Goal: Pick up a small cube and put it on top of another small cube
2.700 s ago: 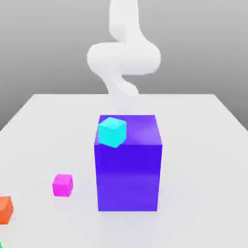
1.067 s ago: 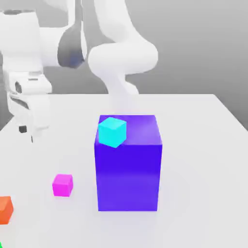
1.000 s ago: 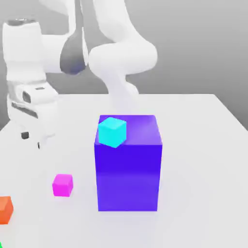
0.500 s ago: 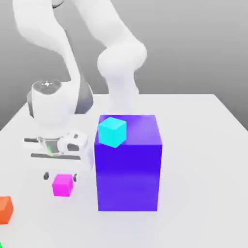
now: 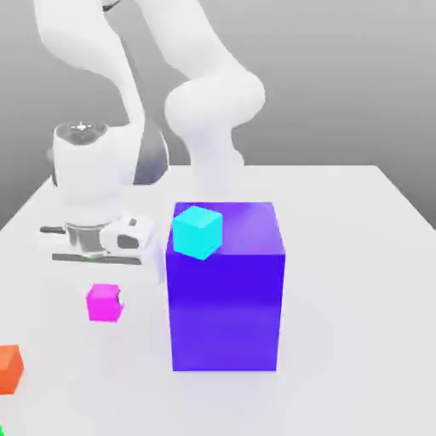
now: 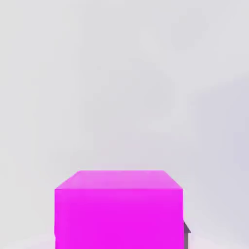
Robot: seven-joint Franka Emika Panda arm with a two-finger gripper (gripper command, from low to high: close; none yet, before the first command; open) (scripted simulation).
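Exterior view adds cyan cube [image 5: 197, 232] atop blue block [image 5: 226, 298].

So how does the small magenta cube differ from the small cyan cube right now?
The small magenta cube hangs clamped in the gripper, just above the table; the small cyan cube rests untouched on top of the big blue-violet block. The magenta cube looks slightly smaller in the exterior view, and sits lower and further to that view's left. Both are plain, single-coloured cubes.

White table [image 5: 341, 255]: blue block [image 5: 226, 298] at centre, cyan cube [image 5: 197, 232] on its top corner; pink cube [image 5: 104, 302] clamped in gripper [image 5: 106, 300], lifted; orange cube [image 5: 8, 369] at the exterior view's left edge.
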